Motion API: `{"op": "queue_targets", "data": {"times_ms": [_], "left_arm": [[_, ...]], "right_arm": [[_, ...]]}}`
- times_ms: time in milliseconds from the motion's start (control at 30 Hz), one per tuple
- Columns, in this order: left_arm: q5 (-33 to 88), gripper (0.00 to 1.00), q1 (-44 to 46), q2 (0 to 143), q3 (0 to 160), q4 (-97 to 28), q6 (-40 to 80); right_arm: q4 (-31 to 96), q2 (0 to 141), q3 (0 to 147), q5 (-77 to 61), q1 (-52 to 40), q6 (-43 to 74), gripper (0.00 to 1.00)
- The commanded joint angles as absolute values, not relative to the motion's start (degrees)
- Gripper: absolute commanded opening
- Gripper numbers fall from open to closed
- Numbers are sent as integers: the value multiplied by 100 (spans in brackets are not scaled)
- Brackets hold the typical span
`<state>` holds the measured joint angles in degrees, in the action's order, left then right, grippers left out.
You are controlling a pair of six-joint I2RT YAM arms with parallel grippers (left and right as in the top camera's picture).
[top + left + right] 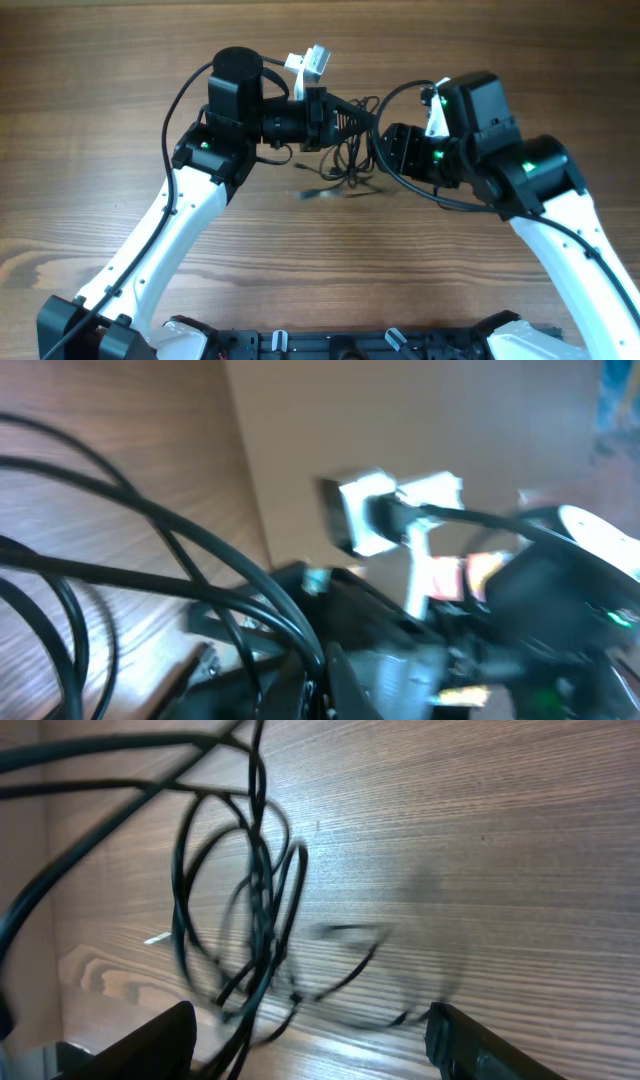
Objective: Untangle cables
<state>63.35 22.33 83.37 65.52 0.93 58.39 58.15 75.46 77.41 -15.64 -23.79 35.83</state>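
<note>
Spreading under both arms is a brown wood-grain table (100, 80), showing in every view. Two arms meet at the far middle, with one dark tangle of cables (347, 168) between them; its strands are too knotted to count. The right gripper (310, 1013) has fingers wide apart, with loops just beyond. The left gripper (352, 112) is shut on the dark cables

Black cables (347, 152) beside the black left end effector (352, 112); under it, a brown tabletop (100, 80) with streaky wood grain. White arms (170, 230) carry green lights (527, 167).
</note>
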Motion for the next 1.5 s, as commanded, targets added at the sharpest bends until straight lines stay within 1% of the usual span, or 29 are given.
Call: {"op": "queue_targets", "data": {"times_ms": [0,200,267,300,333,400,433,633,733,867,933,1033,1233,1367,1400,1433,1467], "left_arm": [[6810,4,2222,8329,6587,316,6200],[6812,4,2222,8329,6587,311,6202],[6814,4,2222,8329,6587,309,6202],[6814,4,2222,8329,6587,309,6202],[6812,4,2222,8329,6587,309,6200],[6812,4,2222,8329,6587,309,6200],[6812,4,2222,8329,6587,307,6198],[6735,4,2220,8329,6587,78,6038],[6344,4,2150,8329,6587,-652,5645],[4504,4,1922,8331,6584,-2591,5419],[3575,4,1811,8331,6587,-3306,5419],[2886,4,1680,8331,6584,-3833,5417],[2502,4,1643,8331,6584,-3909,5417],[1898,4,1643,8331,6584,-4224,5419],[1590,4,1643,8331,6584,-4418,5419],[1468,4,1643,8331,6584,-4495,5417],[1365,4,1643,8331,6584,-4571,5415]], "right_arm": [[5699,7885,7830,-1951,-2362,3468,74],[5461,8211,7830,-2237,-2362,3656,72],[5387,8270,7830,-2241,-2362,3776,67],[5334,8291,7830,-2298,-2362,3785,61],[5295,8318,7830,-2373,-2362,3793,49],[5269,8348,7830,-2388,-2362,3793,15],[5273,8348,7830,-2386,-2359,3793,4],[5264,8121,7850,-2381,-2265,3750,4],[5221,7789,7922,-2292,-2123,3750,4],[5179,7135,7988,-1828,-1892,3752,4],[5188,6770,7988,-1518,-1798,3750,4],[5175,6263,7988,-1219,-1769,3752,4],[4890,5572,7988,-1138,-1769,3846,4],[4995,5286,7988,-99,-1769,4230,4],[5221,5216,7988,499,-1769,4311,4],[5358,5207,7988,757,-1769,4383,4],[5736,5216,7988,1249,-1769,4639,7]]}}
